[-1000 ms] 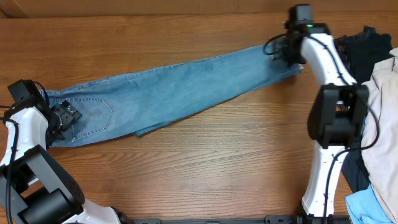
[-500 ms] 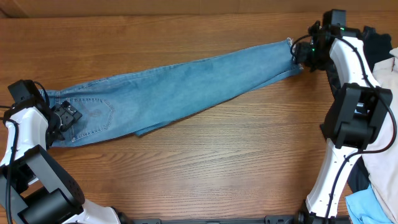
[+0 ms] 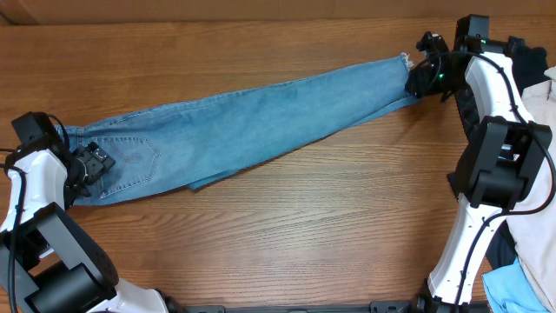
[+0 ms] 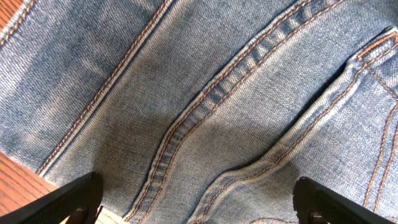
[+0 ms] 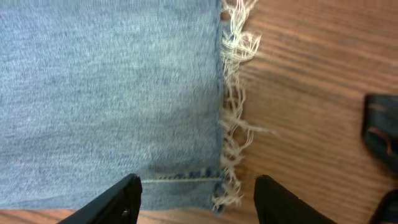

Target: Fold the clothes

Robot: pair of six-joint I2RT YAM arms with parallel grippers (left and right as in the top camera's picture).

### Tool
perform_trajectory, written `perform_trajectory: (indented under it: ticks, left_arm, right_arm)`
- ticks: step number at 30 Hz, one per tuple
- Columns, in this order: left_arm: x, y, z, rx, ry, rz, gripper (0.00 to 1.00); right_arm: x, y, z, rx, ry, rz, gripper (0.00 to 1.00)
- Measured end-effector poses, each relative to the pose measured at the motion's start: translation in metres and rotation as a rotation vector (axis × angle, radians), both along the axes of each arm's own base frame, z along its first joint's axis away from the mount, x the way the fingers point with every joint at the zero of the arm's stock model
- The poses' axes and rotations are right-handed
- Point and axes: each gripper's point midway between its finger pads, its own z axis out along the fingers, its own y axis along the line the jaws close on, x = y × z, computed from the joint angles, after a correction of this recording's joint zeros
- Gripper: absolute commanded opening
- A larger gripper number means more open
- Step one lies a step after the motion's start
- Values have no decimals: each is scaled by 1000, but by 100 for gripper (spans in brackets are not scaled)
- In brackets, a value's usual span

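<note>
Light blue denim: the jeans lie flat and stretched out on the bench. Their long axis slants from the back pocket at the left edge up to the frayed hem near the far right corner.

The left gripper hangs over the seat of the jeans beside that pocket, its jaws as wide as they go. In its own view only the two fingertips show at the bottom corners, with seamed denim between them and nothing pinched. The right gripper sits at the other end, right on the hem. Its jaws are partly apart and straddle the near corner of the leg end, and the cloth below looks flat and ungripped.

Each arm is thus nearest to one end of the long axis (right to hem, left to waist). I judge that the coming fold turns on this: the hem would have to travel down-left along the garment toward the pocket end.

No brand, label or writing can be read, only tan stitching
</note>
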Motion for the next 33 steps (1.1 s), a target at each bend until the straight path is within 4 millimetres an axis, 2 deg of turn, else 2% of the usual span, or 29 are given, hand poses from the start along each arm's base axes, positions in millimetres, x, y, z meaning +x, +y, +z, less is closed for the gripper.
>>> perform_trajectory:
  ticks: [9,17,23,24,28,33]
  left_arm:
    - [-2,-1,-1,-5,7,0,100]
    - [-2,-2,-1,-6,10,0,100]
    - [-3,-2,-1,-7,12,0,100]
    - [-3,-2,-1,-8,12,0,100]
    - [-3,-2,-1,-8,13,0,100]
    - [-5,-3,-1,-12,19,0,100]
  right_arm:
    - [2,4,1,16,-13,23,59]
    - [3,9,2,42,-23,40,64]
    - [1,10,-10,53,-2,41,63]
    - [1,10,-13,54,3,41,62]
    - [-3,11,-28,62,38,41,40]
    - [-4,11,-30,63,44,41,17]
